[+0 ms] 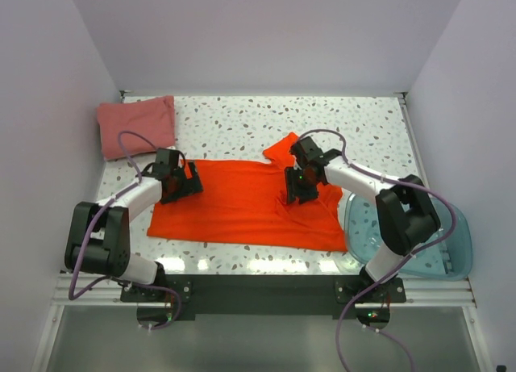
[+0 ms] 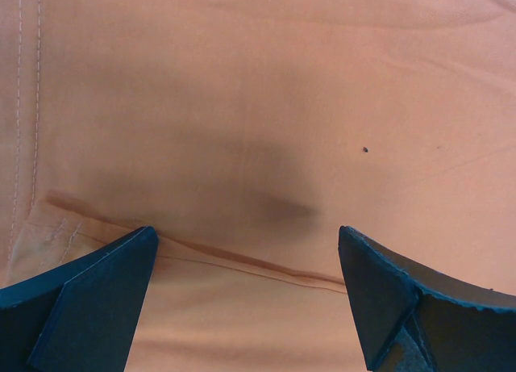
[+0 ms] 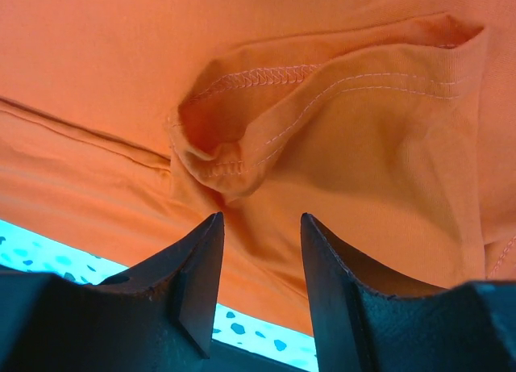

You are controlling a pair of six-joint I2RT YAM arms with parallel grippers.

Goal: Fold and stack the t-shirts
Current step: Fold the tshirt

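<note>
The bright orange-red t-shirt [image 1: 242, 202] lies spread on the speckled table [image 1: 242, 122], with one sleeve [image 1: 280, 148] sticking up at the back. The dusty pink-red t-shirt [image 1: 137, 124] lies folded at the back left corner. My left gripper [image 1: 182, 184] is open over the orange shirt's left part; its wrist view shows flat cloth with a seam [image 2: 242, 263] between the fingers [image 2: 97, 299]. My right gripper [image 1: 295, 186] is open over the shirt's right part; a hemmed fold [image 3: 234, 146] lies just ahead of its fingertips [image 3: 201, 259], with cloth between them.
A translucent blue plastic tub [image 1: 451, 243] stands at the front right, touching the orange shirt's right edge. White walls close in the table on three sides. A dark rail [image 1: 258, 291] runs along the near edge by the arm bases.
</note>
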